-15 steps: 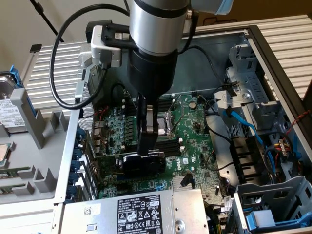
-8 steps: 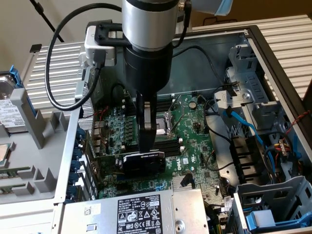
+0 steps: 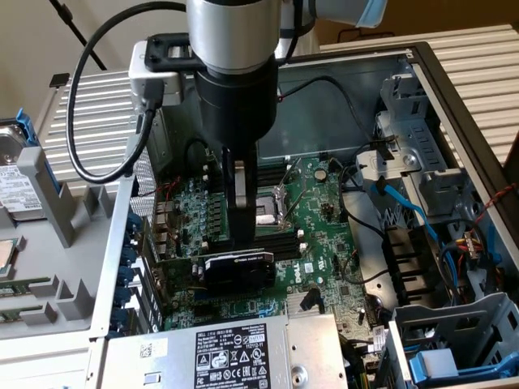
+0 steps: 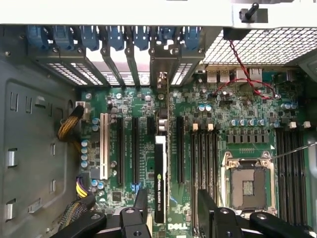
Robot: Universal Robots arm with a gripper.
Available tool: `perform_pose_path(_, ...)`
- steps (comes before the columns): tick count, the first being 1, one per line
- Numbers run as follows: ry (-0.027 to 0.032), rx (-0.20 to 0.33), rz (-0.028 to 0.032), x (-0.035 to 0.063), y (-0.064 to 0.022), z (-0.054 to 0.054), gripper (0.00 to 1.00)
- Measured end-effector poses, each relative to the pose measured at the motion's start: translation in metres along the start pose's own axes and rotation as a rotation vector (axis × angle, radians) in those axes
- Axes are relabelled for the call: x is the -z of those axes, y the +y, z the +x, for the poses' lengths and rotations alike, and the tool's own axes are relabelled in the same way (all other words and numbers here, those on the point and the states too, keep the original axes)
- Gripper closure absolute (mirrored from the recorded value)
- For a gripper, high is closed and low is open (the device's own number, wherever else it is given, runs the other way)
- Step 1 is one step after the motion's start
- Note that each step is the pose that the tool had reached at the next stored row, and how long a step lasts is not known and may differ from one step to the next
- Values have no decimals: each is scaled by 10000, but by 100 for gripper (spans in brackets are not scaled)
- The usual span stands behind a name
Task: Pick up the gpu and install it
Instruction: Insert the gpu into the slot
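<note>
Gpu (image 4: 160, 178) — one, seated upright.

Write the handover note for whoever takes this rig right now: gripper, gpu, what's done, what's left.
Gripper: open, holding nothing, fingers either side of the gpu's top edge, directly above it.
Gpu: standing upright on the motherboard inside the computer case, in one of the expansion slots, bracket end toward the rear slot covers.
Done: card picked up, brought to the slot and let go.
Left: whether it is fully seated cannot be told from here; check that.
</note>
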State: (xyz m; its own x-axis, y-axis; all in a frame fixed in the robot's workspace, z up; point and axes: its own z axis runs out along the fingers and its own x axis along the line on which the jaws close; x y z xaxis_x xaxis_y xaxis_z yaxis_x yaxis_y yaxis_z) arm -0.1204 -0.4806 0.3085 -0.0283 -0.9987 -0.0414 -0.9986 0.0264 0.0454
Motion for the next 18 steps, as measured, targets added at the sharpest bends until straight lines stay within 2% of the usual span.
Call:
perform_pose_path(1, -3, 4, 112, 7, 11, -6, 48)
perform_pose_path(4, -10, 16, 387, 19, 38, -26, 48)
perform_pose_path(5, -14, 20, 467, 20, 48, -31, 48)
perform_pose_path(7, -18, 25, 587, 19, 78, -35, 48)
perform_pose_path(12, -19, 31, 742, 15, 179, -45, 48)
perform_pose_path(14, -22, 33, 784, 13, 195, -60, 48)
perform_pose_path(18, -22, 35, 791, 13, 197, -65, 48)
